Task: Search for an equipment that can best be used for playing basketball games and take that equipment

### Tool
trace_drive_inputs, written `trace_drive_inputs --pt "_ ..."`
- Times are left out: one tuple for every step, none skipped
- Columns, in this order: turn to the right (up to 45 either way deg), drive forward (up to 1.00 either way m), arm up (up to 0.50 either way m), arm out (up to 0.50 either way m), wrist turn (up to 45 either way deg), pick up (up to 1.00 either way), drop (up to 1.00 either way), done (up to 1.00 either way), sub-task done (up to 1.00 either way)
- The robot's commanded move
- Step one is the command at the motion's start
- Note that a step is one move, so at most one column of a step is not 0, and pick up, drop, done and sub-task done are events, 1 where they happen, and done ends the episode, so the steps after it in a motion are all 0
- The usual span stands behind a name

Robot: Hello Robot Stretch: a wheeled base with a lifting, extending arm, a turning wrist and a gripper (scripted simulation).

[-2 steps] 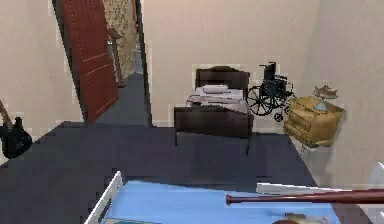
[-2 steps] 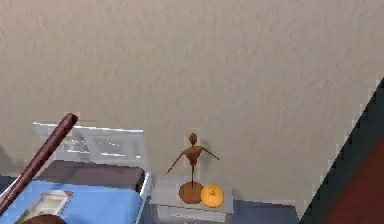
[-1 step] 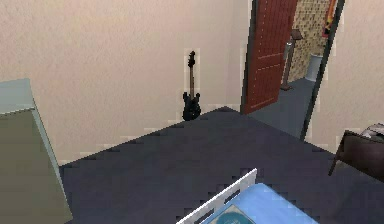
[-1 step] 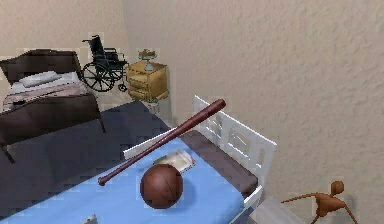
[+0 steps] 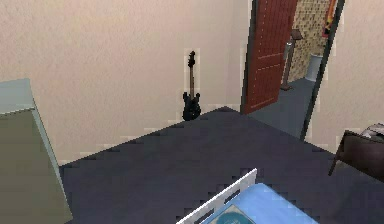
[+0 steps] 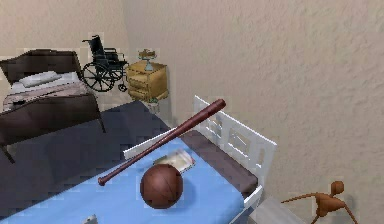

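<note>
The blue bed (image 6: 115,205) runs off the arm side view's bottom edge. A flat pale thing (image 6: 180,159) near its headboard (image 6: 240,140), partly under the bat (image 6: 165,143) and behind the brown ball (image 6: 161,186), is too unclear to name. The wooden figure (image 6: 325,203) is cut by that edge, the items (image 6: 148,55) on the yellow nightstand (image 6: 146,85) are too small to tell, and the forward view's left edge cuts the green cabinet (image 5: 20,150).
</note>
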Motion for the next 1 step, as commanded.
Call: trace_drive_inputs --pt "0.0 0.00 0.08 0.00 0.0 0.00 0.00 0.00 0.00"
